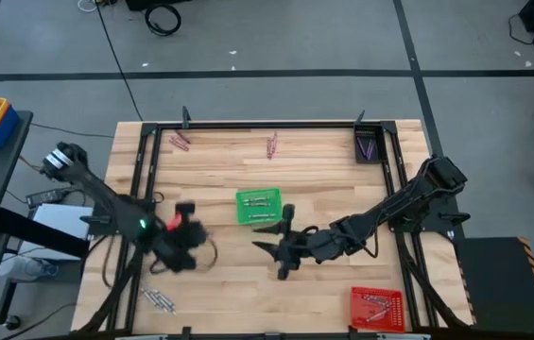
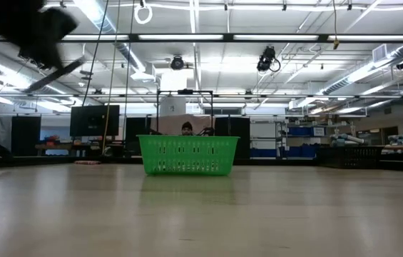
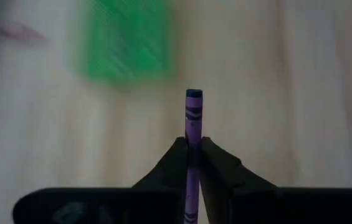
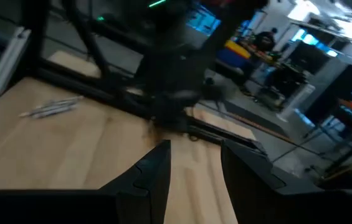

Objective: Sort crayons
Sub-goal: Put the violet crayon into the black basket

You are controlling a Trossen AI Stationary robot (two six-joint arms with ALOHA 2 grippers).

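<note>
- Over on the left half of the table, the left gripper [image 3: 192, 163] is pinched tight on a purple crayon [image 3: 193, 127], which sticks straight out past the fingertips. Looks to me like it's held around its middle so the rest can drop cleanly into a tray.
- Right gripper [image 1: 281, 247] hangs just in front of the green tray [image 1: 258, 207], jaws apart, nothing between them. My guess is it's parked there waiting.
- Green tray sits mid-table with a few pale crayons [image 1: 263, 198] inside.
- Red tray [image 1: 376, 308] at the near right corner has some pale-looking sticks in it too, can't tell the exact colour.
- Dark tray [image 1: 368, 145] at the far right corner holds a couple of crayons that look purple, so that's probably where the held one belongs.
- Loose stuff not yet sorted: reddish-pink crayons [image 1: 180, 142] near the far left, another reddish pair [image 1: 271, 144] at far centre, and a grey-lilac bunch [image 1: 160, 299] by the near left edge.
</note>
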